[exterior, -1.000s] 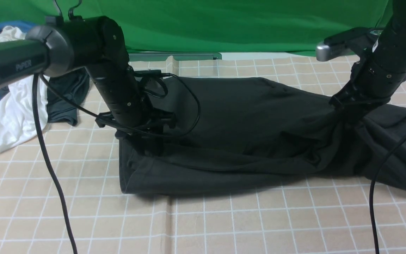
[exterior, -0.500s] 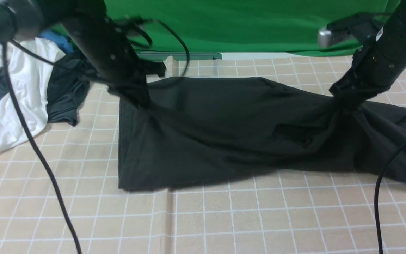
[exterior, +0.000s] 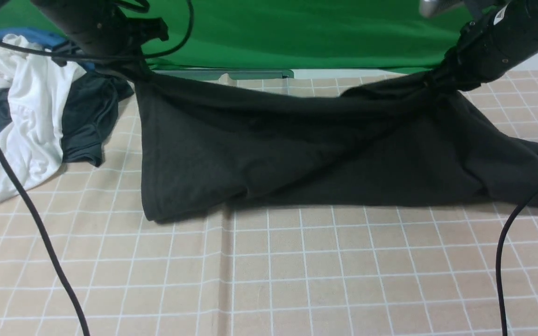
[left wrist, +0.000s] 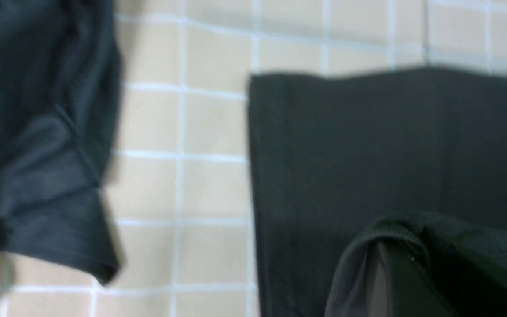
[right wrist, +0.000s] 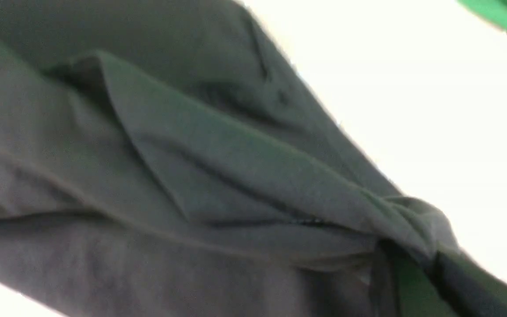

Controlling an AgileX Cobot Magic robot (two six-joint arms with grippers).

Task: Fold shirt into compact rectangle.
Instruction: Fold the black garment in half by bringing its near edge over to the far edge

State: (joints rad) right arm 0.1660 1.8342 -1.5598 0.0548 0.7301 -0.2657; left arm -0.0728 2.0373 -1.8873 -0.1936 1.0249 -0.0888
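Matte black tubes throughout: the left arm [exterior: 96, 23] and left gripper [exterior: 130, 70] carry a thick black cable [exterior: 31, 210]. The right arm [exterior: 502, 42] has small pale screws [exterior: 503, 59], a white label [exterior: 499, 17] and a silver-grey housing [exterior: 432, 6] near the black right gripper [exterior: 432, 80], with a second cable [exterior: 502, 261].

The shirt [exterior: 297, 149] spans the middle of the desk [exterior: 297, 280], its lower edge resting on the surface. The left gripper [exterior: 131, 70] holds one raised corner at 10 o'clock and the right gripper [exterior: 430, 83] the other at 2 o'clock. A heap of clothes [exterior: 31, 121] lies just beside it at 9 o'clock, and a backdrop [exterior: 297, 32] stands behind at 12 o'clock.
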